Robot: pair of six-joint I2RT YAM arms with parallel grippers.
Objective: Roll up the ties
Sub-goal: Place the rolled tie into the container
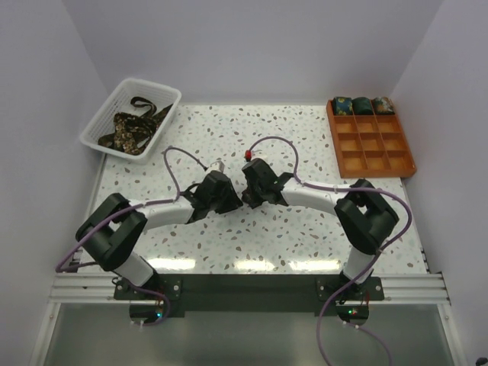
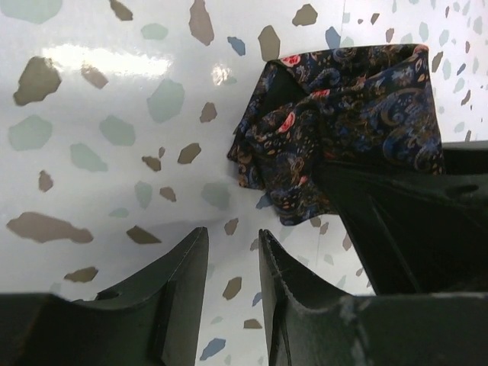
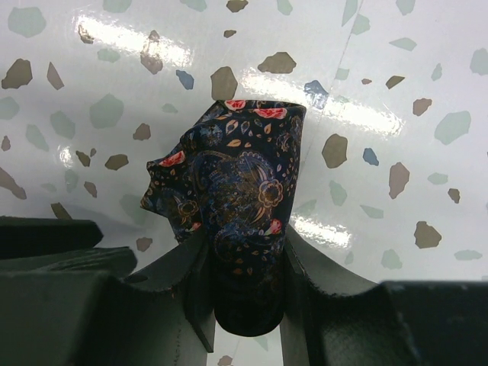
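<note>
Paisley-printed fabric forms a compact roll: one tie at the centre of the desk, clamped by the right gripper. Just beside it the left gripper stands narrowly parted, empty. Three rolled ties sit in the orange tray, far right; loose ties in the white basket, far left, await rolling.

Dark navy paisley tie, red and tan blooms, mostly rolled, pinched in the right end effector at mid-bench, loose folds bulging sideways. Three compact rolls side by side in the orange tray's far row. Tangled loose ties heaped in the white basket.
</note>
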